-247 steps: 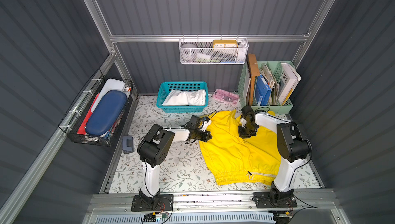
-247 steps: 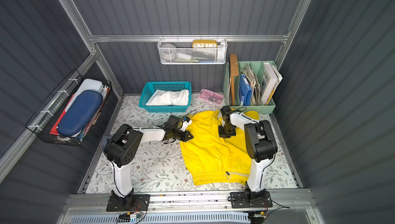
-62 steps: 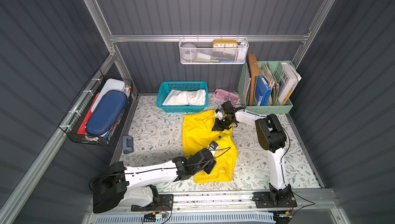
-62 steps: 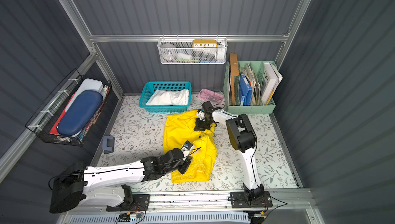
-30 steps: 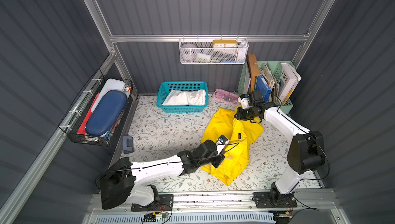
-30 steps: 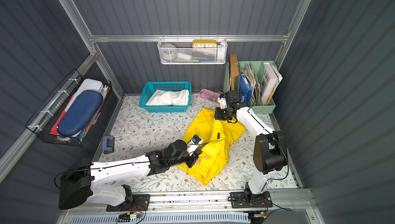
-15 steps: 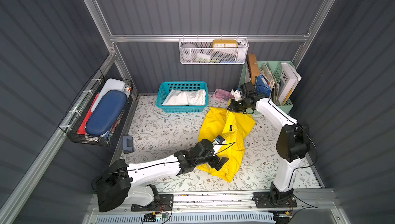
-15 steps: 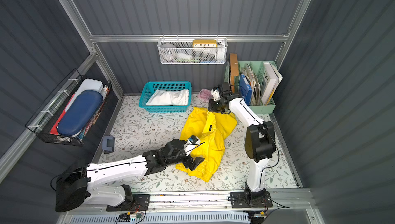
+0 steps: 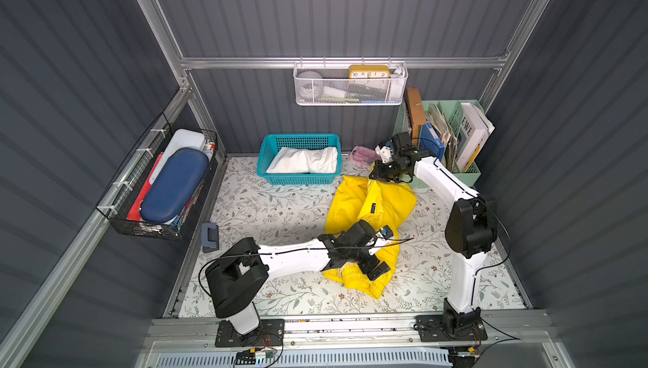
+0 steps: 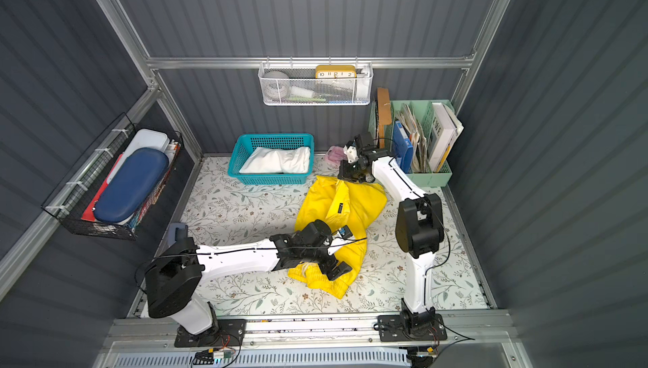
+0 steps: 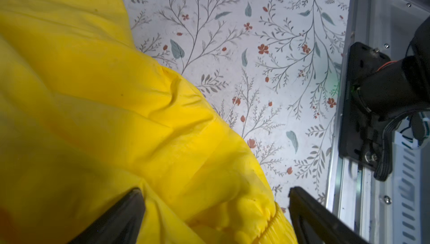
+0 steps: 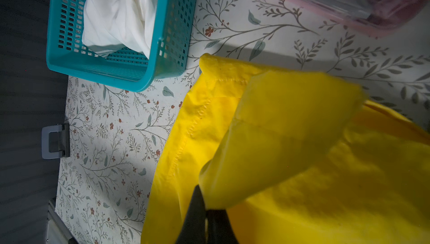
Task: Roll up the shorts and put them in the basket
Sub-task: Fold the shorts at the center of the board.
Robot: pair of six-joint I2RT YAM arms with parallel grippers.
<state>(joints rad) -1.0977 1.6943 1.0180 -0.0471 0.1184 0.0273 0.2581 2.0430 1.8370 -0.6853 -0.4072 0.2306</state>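
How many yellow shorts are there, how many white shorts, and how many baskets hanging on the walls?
Yellow shorts: 1, on the table
White shorts: 1, in the teal basket
Hanging baskets: 2, a white mesh basket and a black wire basket
Total: 4

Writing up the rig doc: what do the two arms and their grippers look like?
Left arm and right arm: white link shells, bulky black joint housings, black base plates on a silver aluminium rail. Thin black cables loop loosely along each. Left gripper and right gripper are black with dark tapered fingers. A small blue part sits by the left wrist, a white one by the right.
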